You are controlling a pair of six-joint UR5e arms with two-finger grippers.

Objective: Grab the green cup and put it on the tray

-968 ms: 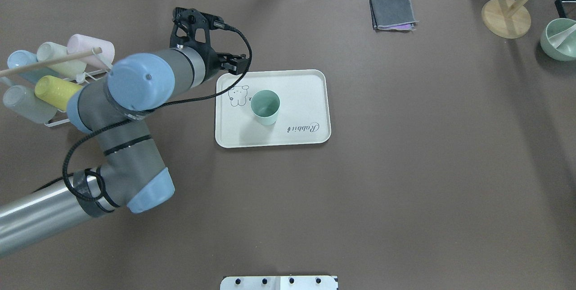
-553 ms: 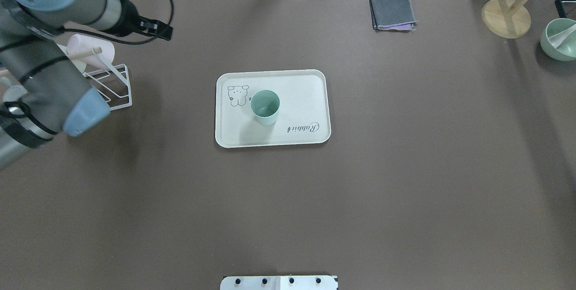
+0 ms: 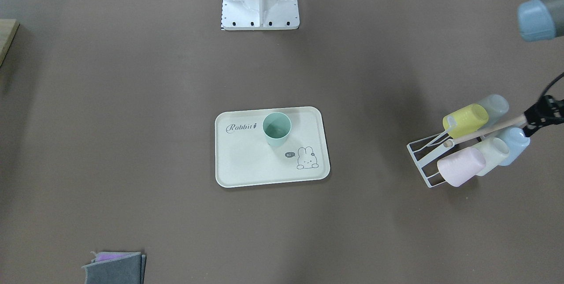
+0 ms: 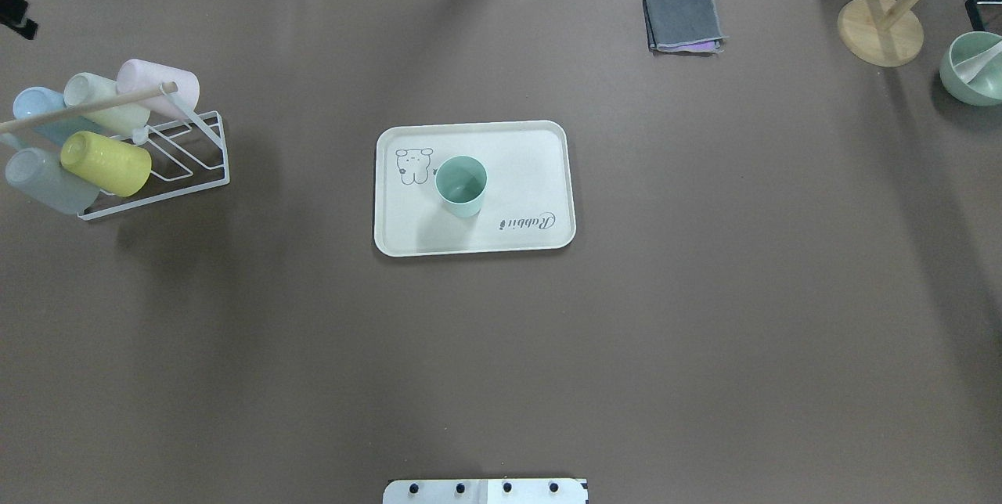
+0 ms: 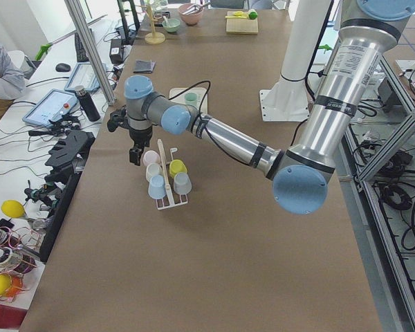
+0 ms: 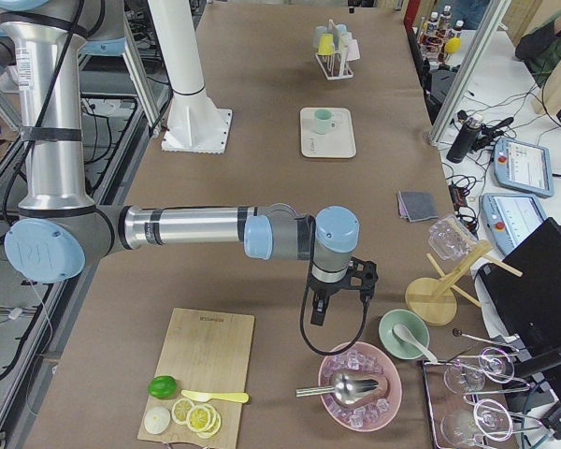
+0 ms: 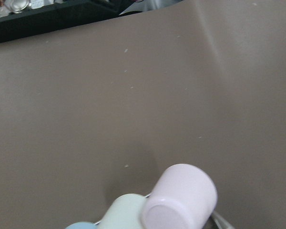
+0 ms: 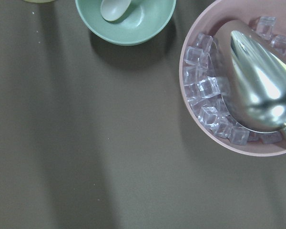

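The green cup (image 4: 461,185) stands upright and alone on the cream tray (image 4: 532,167), beside the bunny drawing; it also shows in the front view (image 3: 276,128). My left gripper (image 5: 134,153) hangs above the table just beyond the cup rack (image 4: 188,167), far from the tray; only a black bit of it shows at the overhead view's left edge, and it is open. My right gripper (image 6: 318,309) hovers at the table's far right end above a pink bowl of ice (image 8: 229,86); it is open.
The white wire rack holds a pink cup (image 7: 181,198), yellow, pale green and blue cups upside down. A grey cloth (image 4: 683,21), a wooden stand (image 4: 881,29) and a green bowl with a spoon (image 4: 973,68) sit at the back right.
My left arm has drawn back from beside the tray to the left and almost out of the overhead view. The green cup stays put on the tray.
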